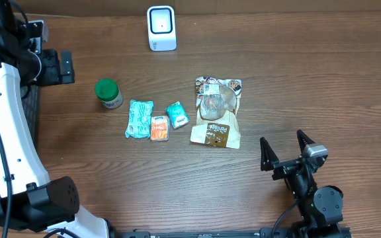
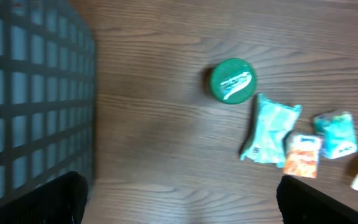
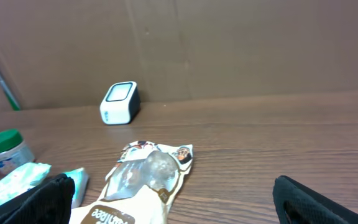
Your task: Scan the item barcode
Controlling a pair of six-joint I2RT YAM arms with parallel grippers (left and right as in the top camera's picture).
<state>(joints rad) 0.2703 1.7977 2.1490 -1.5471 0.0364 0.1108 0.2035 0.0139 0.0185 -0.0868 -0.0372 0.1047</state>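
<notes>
Green-lidded jar (image 1: 108, 92) upright, lid on; windowed pouch (image 1: 217, 112) lying flat

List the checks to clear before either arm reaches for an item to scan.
1. Right gripper open and empty: ok.
2. Left gripper open and empty: ok.
3. Scanner standing, nothing in front of it: ok.
4. Snack bag lies apart from the other items: ok.
5. Barcode facing up on the snack bag: cannot tell.
6. Orange packet has room for fingers: not ok, the long teal packet sits against it.
</notes>
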